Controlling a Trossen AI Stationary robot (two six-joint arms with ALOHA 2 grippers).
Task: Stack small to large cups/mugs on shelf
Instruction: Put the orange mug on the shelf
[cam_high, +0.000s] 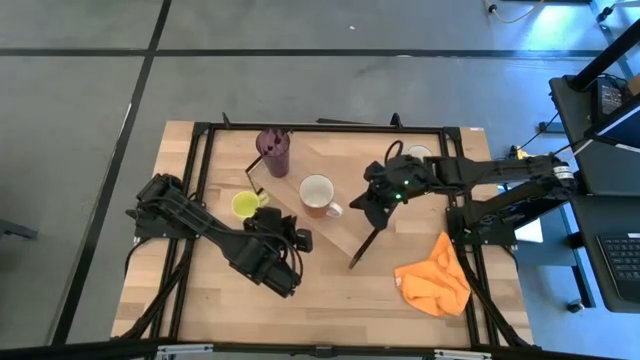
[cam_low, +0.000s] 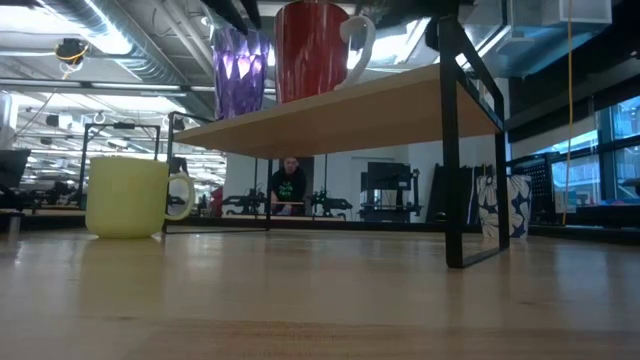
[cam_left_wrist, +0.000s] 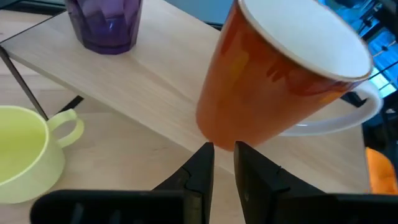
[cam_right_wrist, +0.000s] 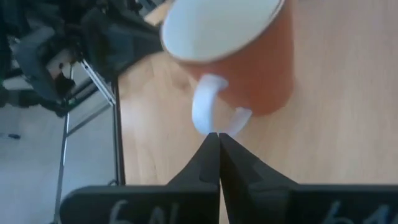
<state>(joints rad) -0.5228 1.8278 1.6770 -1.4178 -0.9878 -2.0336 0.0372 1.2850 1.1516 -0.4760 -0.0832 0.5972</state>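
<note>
The shelf (cam_high: 345, 222) lies slantwise across the table, standing on dark bar legs (cam_low: 455, 150). On it stand the purple tumbler (cam_high: 272, 150) and the brownish mug with a white inside (cam_high: 317, 192). The mug's handle (cam_right_wrist: 208, 115) points toward my right gripper. The yellow-green mug (cam_high: 244, 205) stands on the table by the shelf's left side. The white-grey mug (cam_high: 418, 153) stands on the table behind my right arm. My right gripper (cam_right_wrist: 218, 135) is shut, its tips just off the handle. My left gripper (cam_left_wrist: 222, 151) is open by a narrow gap, low at the shelf's near edge, short of the brownish mug (cam_left_wrist: 273, 74). My right gripper comes at the brownish mug's handle (cam_right_wrist: 214, 124) from the table's right side with its fingers shut. The tips stand right at the handle's outer curve, and I cannot tell whether they touch it. The mug stands upright on the shelf.
A crumpled orange cloth (cam_high: 435, 285) lies on the table's near right part. A black frame (cam_high: 200, 135) runs round the tabletop. A person (cam_low: 290, 185) shows far off in the room. Bare shelf wood (cam_high: 350, 235) reaches from the brownish mug to the shelf's near end.
</note>
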